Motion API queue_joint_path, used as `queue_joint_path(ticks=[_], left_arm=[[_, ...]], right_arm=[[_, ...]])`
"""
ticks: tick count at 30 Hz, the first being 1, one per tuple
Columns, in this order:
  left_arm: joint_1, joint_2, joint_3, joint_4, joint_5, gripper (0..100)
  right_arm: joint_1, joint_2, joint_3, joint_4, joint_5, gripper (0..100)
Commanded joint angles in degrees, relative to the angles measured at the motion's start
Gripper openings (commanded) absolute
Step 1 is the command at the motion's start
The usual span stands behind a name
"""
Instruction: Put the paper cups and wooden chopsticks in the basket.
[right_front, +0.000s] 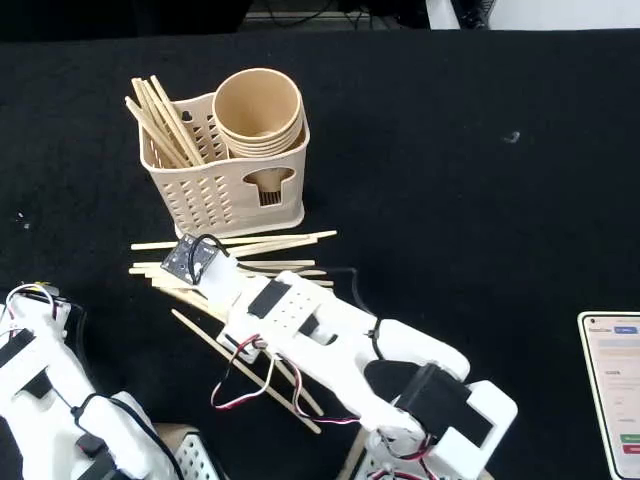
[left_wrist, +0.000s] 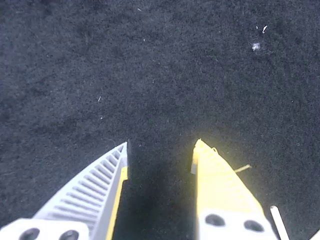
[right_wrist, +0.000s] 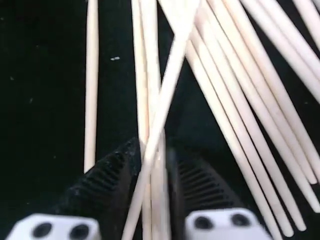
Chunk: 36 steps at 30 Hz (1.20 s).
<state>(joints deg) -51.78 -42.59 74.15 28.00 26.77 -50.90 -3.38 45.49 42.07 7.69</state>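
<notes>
A beige slotted basket stands at the back left of the black table. It holds stacked paper cups and several wooden chopsticks leaning in its left part. More chopsticks lie loose on the cloth just in front of it. My right gripper is down on this pile, shut on a couple of chopsticks between its dark fingers. My left gripper hovers open over bare cloth, nothing between its fingers. The left arm sits at the near left corner.
A long chopstick lies slanted under the right arm. A phone rests at the right edge. Another slotted white object shows at the front edge. The right half of the cloth is open room.
</notes>
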Motion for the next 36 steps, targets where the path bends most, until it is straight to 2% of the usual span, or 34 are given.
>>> queue_joint_path(ticks=[1, 6, 12, 17, 22, 27, 36], left_arm=[[0.2, -0.8, -2.1, -1.0, 0.1, 21], [0.2, -0.8, -2.0, -1.0, 0.1, 21], [0.4, -0.8, -2.0, -1.0, 0.1, 21], [0.2, -0.8, -1.9, -1.0, 0.1, 21], [0.2, -0.8, -1.9, -1.0, 0.1, 21], [0.2, -0.7, -1.9, -1.0, 0.1, 21], [0.6, -0.4, -1.9, -1.0, 0.1, 21]], right_arm=[[-0.5, -2.9, -1.6, 0.8, 0.6, 1.1], [-0.5, -15.0, 0.4, 6.1, 0.6, 1.1], [-0.5, -23.4, 6.4, 3.9, 0.6, 1.1], [-0.2, -29.3, 5.4, 6.2, 1.0, 1.1], [3.3, -36.9, 1.2, 10.2, 1.1, 1.0], [6.2, -41.8, -6.7, 10.1, 4.7, 1.0], [7.6, -39.3, -24.3, 5.0, 4.6, 1.0]])
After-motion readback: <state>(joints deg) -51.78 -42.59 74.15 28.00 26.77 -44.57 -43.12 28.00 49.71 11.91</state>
